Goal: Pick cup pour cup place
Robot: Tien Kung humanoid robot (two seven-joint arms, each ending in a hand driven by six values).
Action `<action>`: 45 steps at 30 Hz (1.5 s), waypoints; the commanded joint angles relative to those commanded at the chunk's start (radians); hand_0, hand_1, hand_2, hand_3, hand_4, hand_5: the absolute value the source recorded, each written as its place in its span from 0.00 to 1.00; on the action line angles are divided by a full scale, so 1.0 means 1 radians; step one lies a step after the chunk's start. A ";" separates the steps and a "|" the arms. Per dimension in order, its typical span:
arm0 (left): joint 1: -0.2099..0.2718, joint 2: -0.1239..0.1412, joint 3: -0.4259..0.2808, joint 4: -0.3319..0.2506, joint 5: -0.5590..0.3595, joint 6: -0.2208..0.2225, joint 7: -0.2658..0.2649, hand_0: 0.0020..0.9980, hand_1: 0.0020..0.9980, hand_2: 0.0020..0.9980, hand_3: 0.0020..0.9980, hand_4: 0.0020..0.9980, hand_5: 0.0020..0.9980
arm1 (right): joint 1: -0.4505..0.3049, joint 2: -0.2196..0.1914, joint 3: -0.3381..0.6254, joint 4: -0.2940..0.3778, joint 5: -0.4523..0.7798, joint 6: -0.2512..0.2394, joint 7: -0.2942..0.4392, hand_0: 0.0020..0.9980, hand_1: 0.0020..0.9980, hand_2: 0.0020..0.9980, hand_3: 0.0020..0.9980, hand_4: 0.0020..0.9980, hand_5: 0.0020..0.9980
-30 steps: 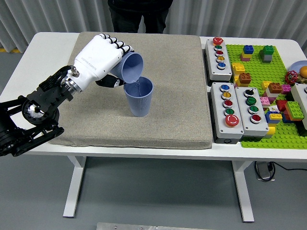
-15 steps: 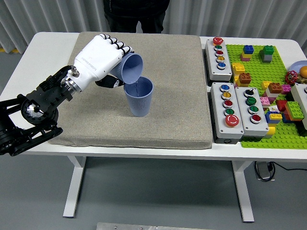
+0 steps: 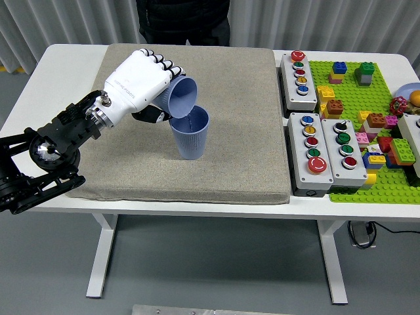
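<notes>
Your left hand (image 3: 139, 84) grips tilted blue cup (image 3: 180, 96), fingers wrapped round it, mouth angled down over upright blue cup (image 3: 189, 132) (standing on grey mat (image 3: 230, 157)). Rims nearly touching. Person (image 3: 184, 20) stands at table's (image 3: 52, 72) far edge.

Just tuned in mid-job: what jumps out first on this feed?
The white left hand holds a blue cup tipped over a second, upright blue cup at the middle of the grey mat, with a thin stream running between them. To the right, button boxes and a green plate of coloured bricks crowd the table's edge. A person stands at the far side.
</notes>
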 joint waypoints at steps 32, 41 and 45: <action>-0.031 0.013 0.019 -0.020 0.000 0.015 0.017 0.42 0.50 0.55 0.56 0.74 0.12 | -0.002 -0.001 -0.007 0.000 0.005 0.001 0.000 0.67 0.61 0.55 0.53 0.00 0.09; -0.046 0.014 0.042 -0.017 0.000 0.017 0.029 0.42 0.50 0.55 0.56 0.74 0.12 | -0.002 -0.002 -0.011 0.000 0.009 0.000 0.000 0.67 0.61 0.55 0.53 0.00 0.09; -0.057 0.016 0.059 -0.019 0.000 0.017 0.039 0.42 0.50 0.55 0.56 0.74 0.12 | -0.001 -0.001 -0.013 0.000 0.013 -0.002 0.001 0.67 0.61 0.55 0.53 0.00 0.09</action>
